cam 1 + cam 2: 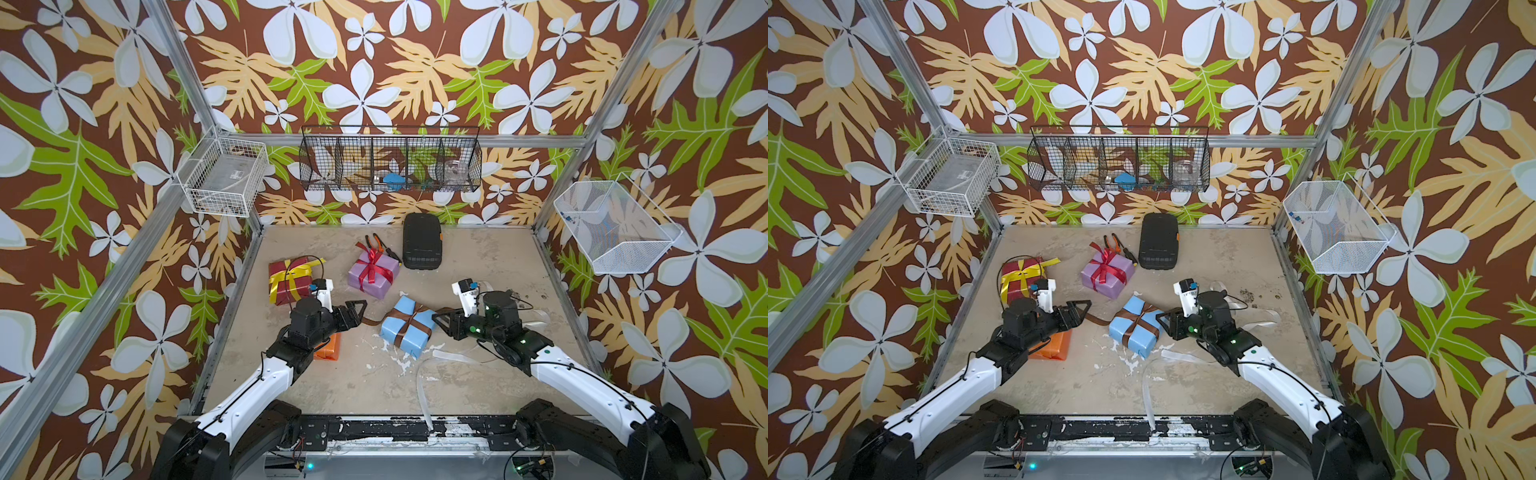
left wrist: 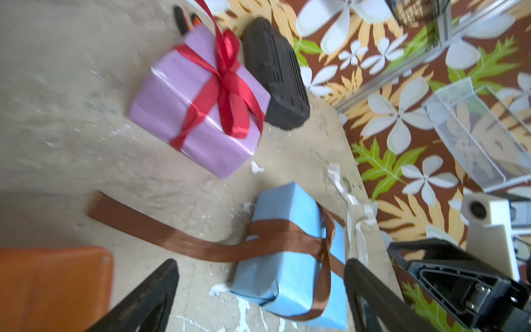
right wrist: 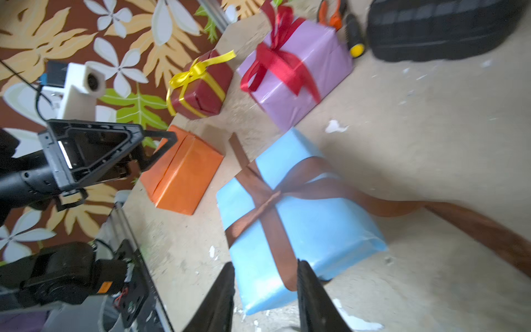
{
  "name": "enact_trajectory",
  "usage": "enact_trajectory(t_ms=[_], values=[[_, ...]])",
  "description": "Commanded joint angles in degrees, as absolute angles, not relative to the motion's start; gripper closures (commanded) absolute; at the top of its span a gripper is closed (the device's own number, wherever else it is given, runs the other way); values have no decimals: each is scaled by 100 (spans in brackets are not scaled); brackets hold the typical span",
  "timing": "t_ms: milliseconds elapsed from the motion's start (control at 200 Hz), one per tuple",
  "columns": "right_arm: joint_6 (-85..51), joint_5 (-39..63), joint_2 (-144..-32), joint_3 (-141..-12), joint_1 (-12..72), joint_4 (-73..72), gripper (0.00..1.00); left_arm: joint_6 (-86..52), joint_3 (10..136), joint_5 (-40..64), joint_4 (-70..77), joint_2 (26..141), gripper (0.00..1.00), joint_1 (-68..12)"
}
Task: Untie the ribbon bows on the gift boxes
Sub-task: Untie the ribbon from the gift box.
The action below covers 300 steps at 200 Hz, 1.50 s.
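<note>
Brown ribbon (image 1: pixel 409 321), light-blue box (image 1: pixel 415 343); orange box (image 1: pixel 330 348), seemingly plain.

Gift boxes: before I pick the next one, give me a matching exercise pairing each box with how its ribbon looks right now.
Boxes:
1. orange box
2. light blue box
3. lilac box
4. dark red box

Ribbon:
A. red bow, loops intact
B. no ribbon on it
C. yellow bow, loops intact
D. brown ribbon, crossed round the box, no loops, tails loose

Pairs: 1-B, 2-D, 3-A, 4-C
</note>
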<state>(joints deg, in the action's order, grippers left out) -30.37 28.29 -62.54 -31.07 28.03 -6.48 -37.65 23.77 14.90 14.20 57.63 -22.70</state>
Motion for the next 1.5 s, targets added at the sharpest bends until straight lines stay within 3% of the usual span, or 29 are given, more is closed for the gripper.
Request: enact_trajectory(t_ms=[0, 215, 721, 976, 1296, 1496], values=[[-3605, 3356, -6637, -3025, 2926, -1717, 65, -3756, 2290, 1402, 1826, 6126, 11, -2659], [-3891, 3561, -7507, -3054, 2938, -2501, 59, -3782, 2514, 1446, 2405, 7248, 16, -3204], [-4724, 3795, -8995, -3280, 2928, -4059, 64, -3625, 2659, 1650, 2676, 8404, 35, -3322], [-5256, 3927, -9597, -3566, 2927, -5160, 63, -3531, 2646, 1689, 2646, 8544, 35, -3331], [-6207, 4225, -10516, -4070, 3073, -6646, 48, -3533, 2509, 1696, 2645, 8552, 35, -3331], [-6543, 4282, -10723, -4409, 3078, -7666, 52, -3553, 2477, 1744, 2660, 8564, 35, -3331]])
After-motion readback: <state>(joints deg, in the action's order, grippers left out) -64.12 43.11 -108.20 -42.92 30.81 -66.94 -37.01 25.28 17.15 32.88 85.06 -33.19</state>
